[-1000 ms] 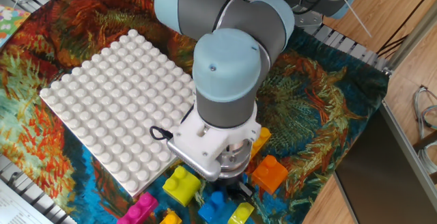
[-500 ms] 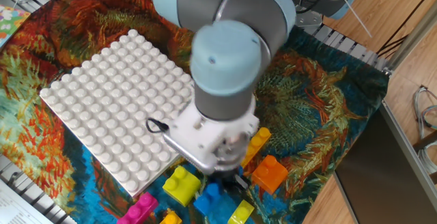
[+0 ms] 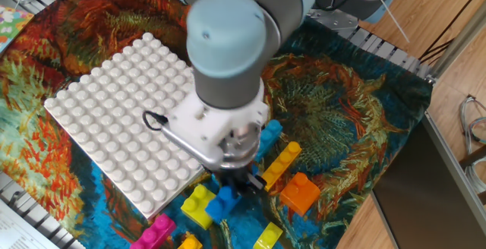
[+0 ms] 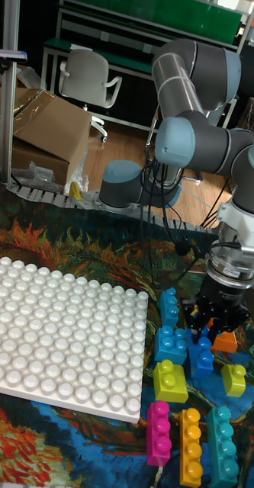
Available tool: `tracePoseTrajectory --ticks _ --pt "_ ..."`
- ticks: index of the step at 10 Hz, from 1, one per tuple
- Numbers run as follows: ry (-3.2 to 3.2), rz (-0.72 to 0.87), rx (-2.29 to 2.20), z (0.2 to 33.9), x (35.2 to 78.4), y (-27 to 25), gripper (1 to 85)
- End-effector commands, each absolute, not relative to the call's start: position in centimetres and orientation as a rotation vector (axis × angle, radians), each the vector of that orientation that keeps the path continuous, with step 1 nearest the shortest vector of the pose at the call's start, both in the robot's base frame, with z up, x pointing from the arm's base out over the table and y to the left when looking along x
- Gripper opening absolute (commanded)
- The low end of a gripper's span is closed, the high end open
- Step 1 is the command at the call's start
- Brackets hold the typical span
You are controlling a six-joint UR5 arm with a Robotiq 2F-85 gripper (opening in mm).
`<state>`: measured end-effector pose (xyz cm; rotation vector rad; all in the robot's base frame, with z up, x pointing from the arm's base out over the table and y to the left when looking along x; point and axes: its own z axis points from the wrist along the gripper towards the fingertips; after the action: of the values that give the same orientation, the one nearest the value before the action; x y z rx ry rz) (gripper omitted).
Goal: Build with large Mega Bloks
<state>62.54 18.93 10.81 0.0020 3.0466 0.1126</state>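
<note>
**A:** What has the end effector (image 4: 214, 324) got?

**B:** Its fingers are drawn in on the studded top of a dark blue brick (image 4: 200, 354). From both views I read that as a grip, though the wrist hides the contact in the fixed view. The brick is off the cloth now.

**A:** And around it?

**B:** The dark blue brick is held above the loose cluster. A light blue brick (image 4: 171, 343) is just beside it on one side, an orange brick (image 4: 224, 341) on the other, and a lime brick (image 4: 170, 380) is close in front. A bit further out, a pink brick (image 4: 158, 432), a long orange-yellow brick (image 4: 190, 446) and a teal brick (image 4: 222, 446) lie side by side on the patterned cloth (image 3: 342, 112) that covers the bench.

**A:** Anything built?

**B:** Nothing I can see. The white baseplate (image 4: 65, 335) lies beside the cluster with no brick on its studs, and none of the loose bricks look stacked on one another.

**A:** So where does that leave the task?

**B:** At the very start, I'd say: one brick in hand. Seating it on something and pressing it down are left, and so is every other brick in the pile
</note>
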Motion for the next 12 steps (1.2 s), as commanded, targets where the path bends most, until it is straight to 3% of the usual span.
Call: tracePoseTrajectory --ticks 1,4,10,12 --pt "3.02 0.076 0.085 11.2 63.2 17.5 1.3" --pt "3.062 0.013 -0.117 12.1 61.4 8.6 1.3" --pt "3.036 0.041 0.007 12.6 62.3 7.0 1.3" --pt "3.05 0.015 -0.111 11.8 63.0 2.4 1.3"
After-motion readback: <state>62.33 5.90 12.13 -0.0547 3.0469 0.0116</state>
